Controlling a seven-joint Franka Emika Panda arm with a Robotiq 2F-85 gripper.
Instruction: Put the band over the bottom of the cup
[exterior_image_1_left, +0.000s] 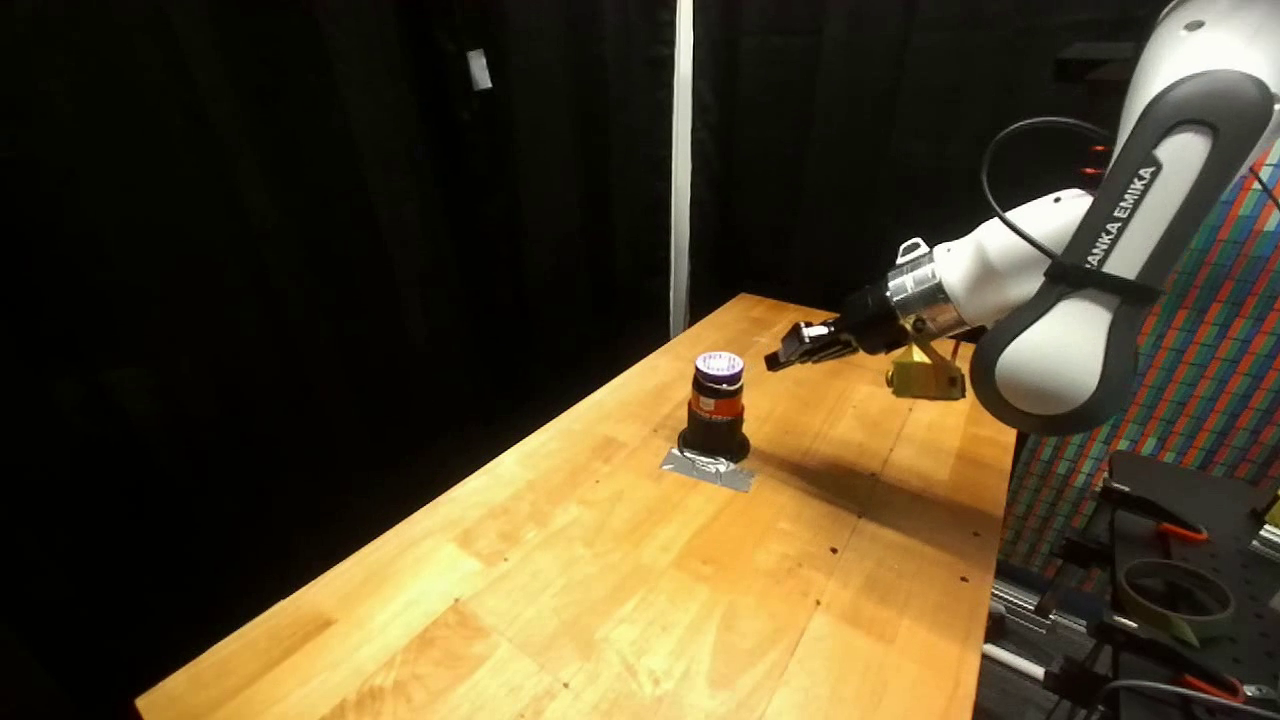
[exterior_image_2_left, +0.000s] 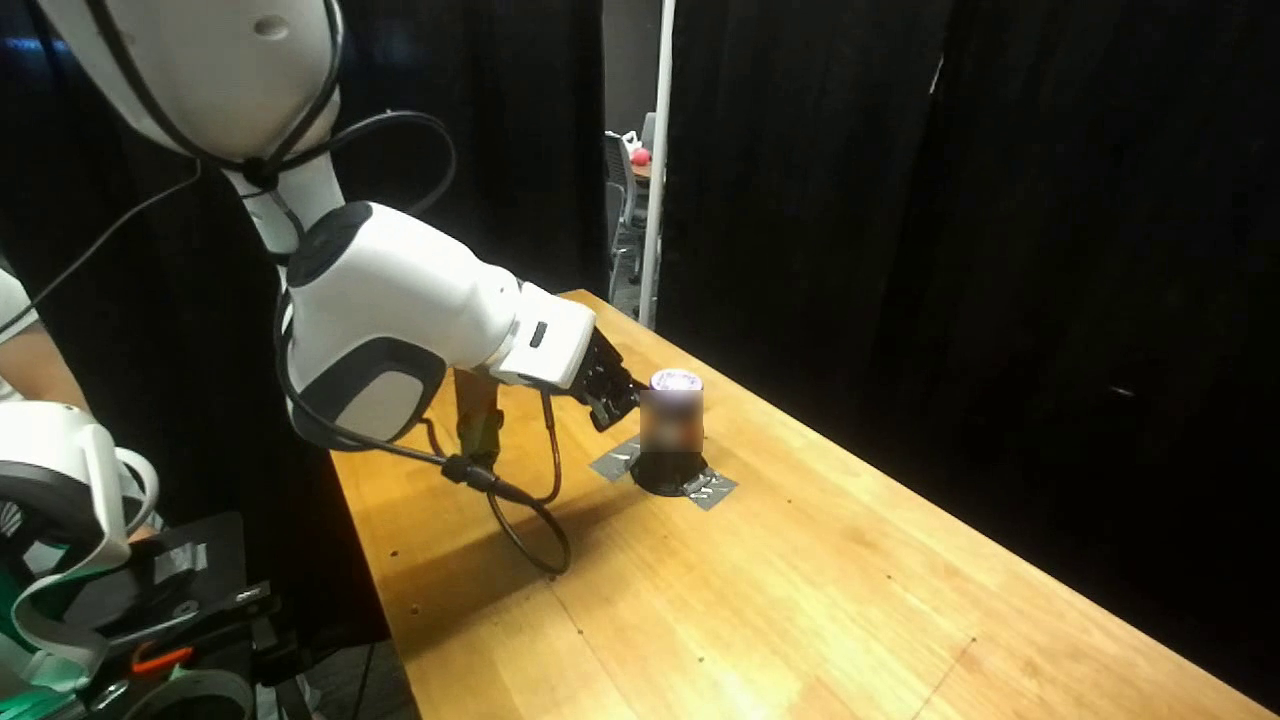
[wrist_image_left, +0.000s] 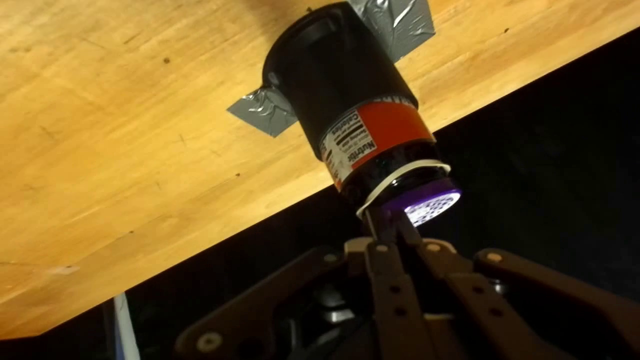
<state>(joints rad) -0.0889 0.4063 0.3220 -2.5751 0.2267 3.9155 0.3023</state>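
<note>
Nearest in the wrist view, the gripper (wrist_image_left: 397, 225) is seen with its fingertips drawn together, or very nearly so; nothing can be made out between them. They are placed at the edge of the purple lid (wrist_image_left: 431, 206), beside one end of the visible run of the pale band (wrist_image_left: 417, 164). The band is already stretched across the near face of the cup (wrist_image_left: 387, 155), just below the lid and above the orange label (wrist_image_left: 397, 120), lying slightly aslant. By judgement, most of the placing is done; what seems left is for the gripper to be drawn clear and, if the bottom is meant literally, for the band to be worked farther down. Beyond, the cup is held upright at the black stand (wrist_image_left: 340, 65), which is fixed by grey tape (wrist_image_left: 400, 30) to the wooden table (wrist_image_left: 150, 100).

Whether the band is touched by the fingertips cannot be told, as that spot is lost in shadow. The far side of the loop is hidden behind the cup, so full encirclement can only be supposed. The cup's lower end is concealed where the stand begins. In an exterior view the label is covered by a blurred patch (exterior_image_2_left: 672, 420), and in both exterior views the band cannot be traced with certainty.
</note>
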